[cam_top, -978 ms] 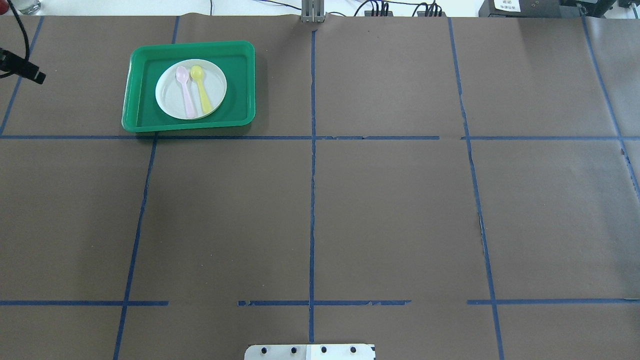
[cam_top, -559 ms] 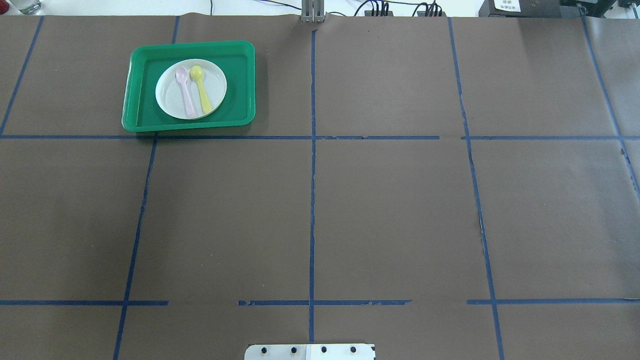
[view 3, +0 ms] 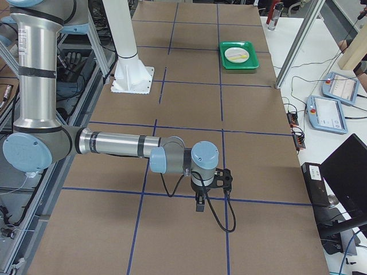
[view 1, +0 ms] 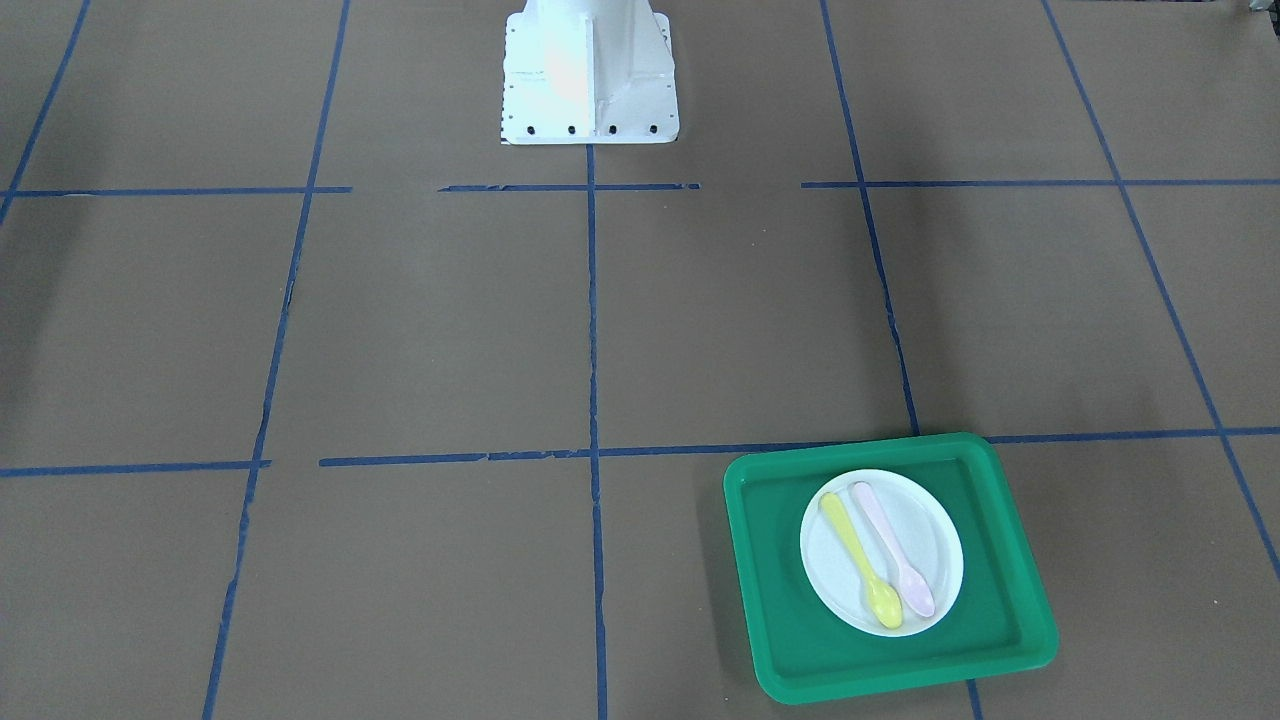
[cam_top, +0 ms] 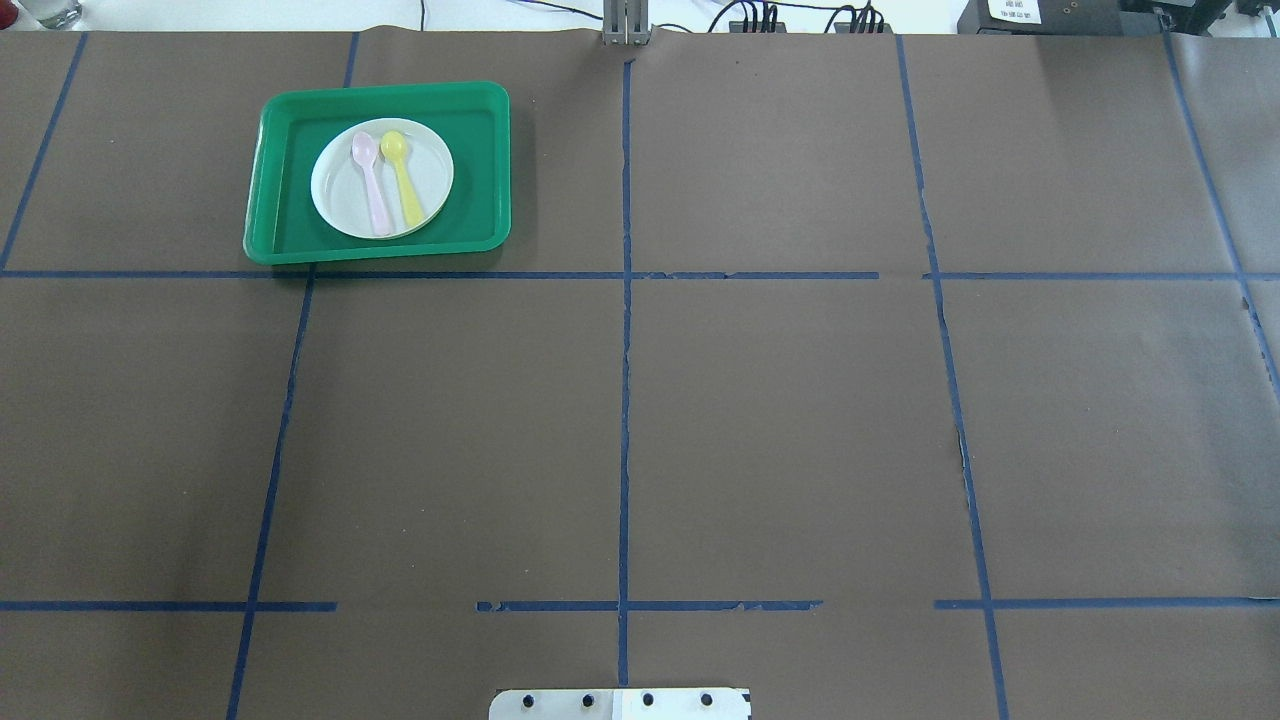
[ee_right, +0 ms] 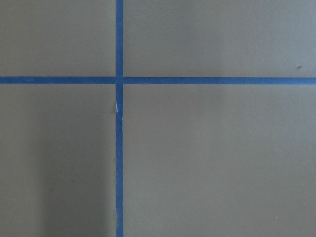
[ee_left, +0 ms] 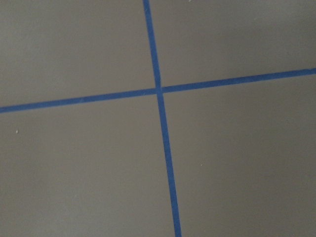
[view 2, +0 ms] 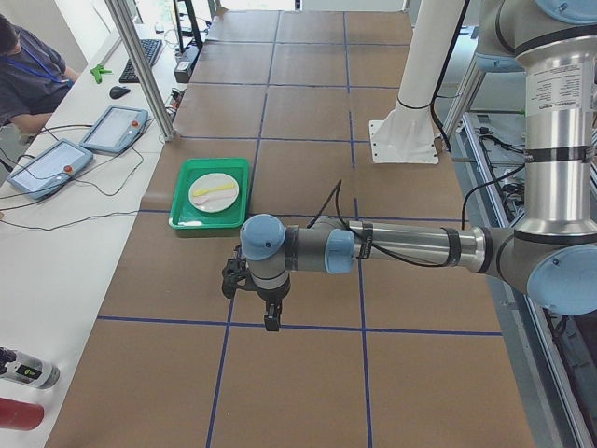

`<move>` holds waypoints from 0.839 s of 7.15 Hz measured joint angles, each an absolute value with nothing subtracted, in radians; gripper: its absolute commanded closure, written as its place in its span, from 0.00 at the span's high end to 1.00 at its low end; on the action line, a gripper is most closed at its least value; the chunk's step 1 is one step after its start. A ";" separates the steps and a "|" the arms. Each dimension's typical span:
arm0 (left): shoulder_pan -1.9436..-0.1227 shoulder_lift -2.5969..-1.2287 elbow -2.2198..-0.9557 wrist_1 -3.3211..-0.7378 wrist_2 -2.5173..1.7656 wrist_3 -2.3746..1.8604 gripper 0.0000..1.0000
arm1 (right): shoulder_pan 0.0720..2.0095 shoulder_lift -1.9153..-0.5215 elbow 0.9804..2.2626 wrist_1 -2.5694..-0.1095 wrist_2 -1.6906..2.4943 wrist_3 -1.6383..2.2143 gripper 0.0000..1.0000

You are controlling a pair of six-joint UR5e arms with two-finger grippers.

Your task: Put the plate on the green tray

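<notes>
The white plate [cam_top: 335, 195] lies inside the green tray [cam_top: 280, 100] at the table's far left, with a pink spoon [cam_top: 371, 185] and a yellow spoon [cam_top: 404, 180] on it. Plate [view 1: 930, 530] and tray [view 1: 780, 620] also show in the front-facing view. My left gripper [view 2: 270, 320] shows only in the exterior left view, pointing down over the table, nearer that camera than the tray [view 2: 182, 219]; I cannot tell if it is open. My right gripper [view 3: 199, 205] shows only in the exterior right view, far from the tray [view 3: 225, 63]; its state is unclear too.
Blue tape lines grid the brown table cover. The robot's white base [view 1: 588, 70] stands at the near middle edge. A white side table with teach pendants [view 2: 112, 126], cables and a metal post [view 2: 140, 65] runs beyond the tray. A seated person [view 2: 28, 70] is there.
A dark part of the left arm at the overhead view's left edge one second ago has gone out of that view. Tray, plate and spoons have not moved.
</notes>
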State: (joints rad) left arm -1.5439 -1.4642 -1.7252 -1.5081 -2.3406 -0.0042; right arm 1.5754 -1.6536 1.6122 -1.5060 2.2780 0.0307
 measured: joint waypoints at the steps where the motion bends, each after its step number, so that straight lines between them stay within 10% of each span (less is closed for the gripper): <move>1: -1.549 -1.461 -1.720 -1.493 -2.341 -0.003 1.00 | 1.575 -1.654 1.612 -1.506 2.278 0.031 1.00; 6: -1.555 -1.429 -1.721 -1.490 -2.343 0.025 1.00 | 1.575 -1.654 1.612 -1.506 2.278 0.031 1.00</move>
